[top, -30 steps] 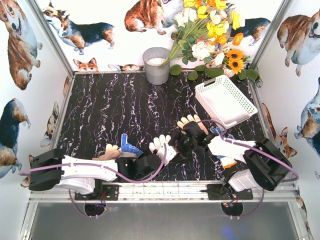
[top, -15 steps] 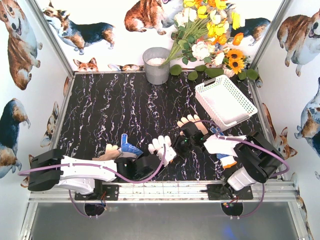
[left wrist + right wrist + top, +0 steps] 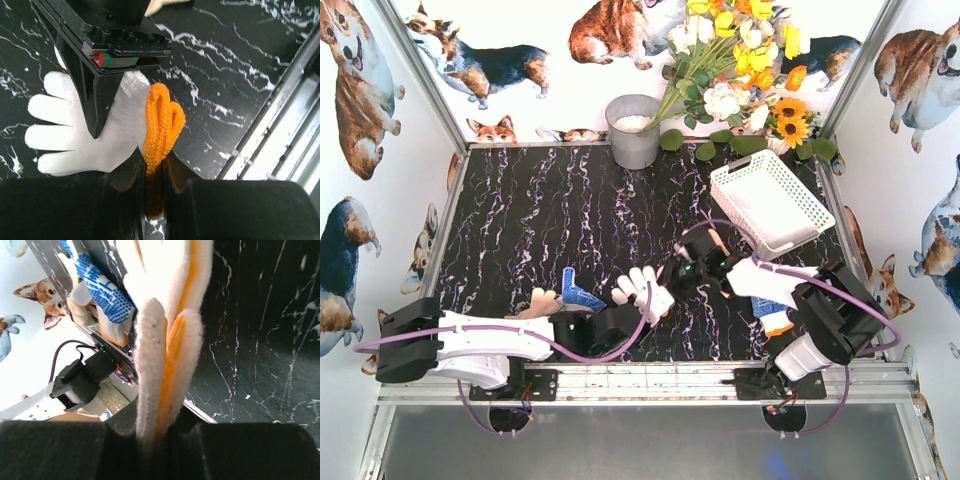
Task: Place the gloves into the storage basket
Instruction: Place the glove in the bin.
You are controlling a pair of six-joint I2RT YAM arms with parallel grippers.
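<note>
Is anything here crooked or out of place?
The storage basket sits askew at the back right, turned diagonal to the edges of the table. Otherwise there are just gloves strewn along the front, such as the blue-dotted glove.

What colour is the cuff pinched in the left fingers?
Orange cuff on a white glove; left wrist view shows it best.

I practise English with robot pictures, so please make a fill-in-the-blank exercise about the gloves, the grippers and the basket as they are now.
1. The left gripper is shut on the ____ cuff of the white glove.
2. The right gripper is shut on a cream-and-yellow glove, so ____ grippers hold a glove.
3. The storage basket stands on the table's far ____ side.

Missing words: orange; both; right.
</note>
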